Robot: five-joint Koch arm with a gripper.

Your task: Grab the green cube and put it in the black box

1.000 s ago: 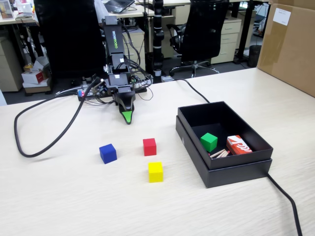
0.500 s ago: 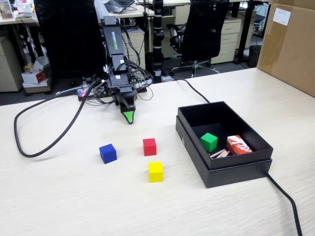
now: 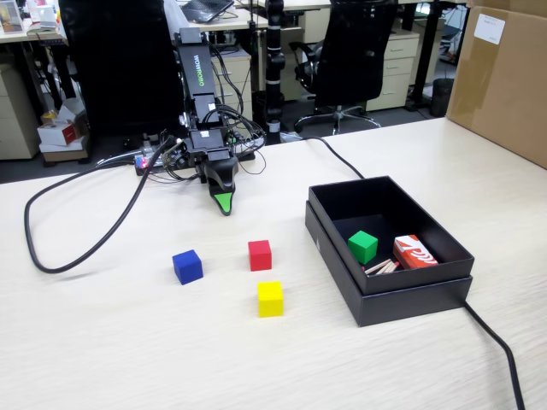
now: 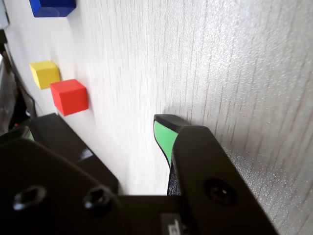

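Four cubes were in view — one green cube [image 3: 362, 246] on the floor of the black box [image 3: 386, 297], and one blue cube [image 3: 187, 266], one red cube [image 3: 260, 254] and one yellow cube [image 3: 270, 299] on the table [image 3: 102, 342]. Nothing had shifted in the last half second; the gripper [image 3: 222, 203] stayed empty by its base, jaws together, so the task looked finished

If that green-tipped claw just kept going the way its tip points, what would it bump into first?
Most likely the bare table: the claw points steeply down at it, tip close to the surface. If it skimmed along instead, the red cube lies roughly ahead, though depth is hard to judge.
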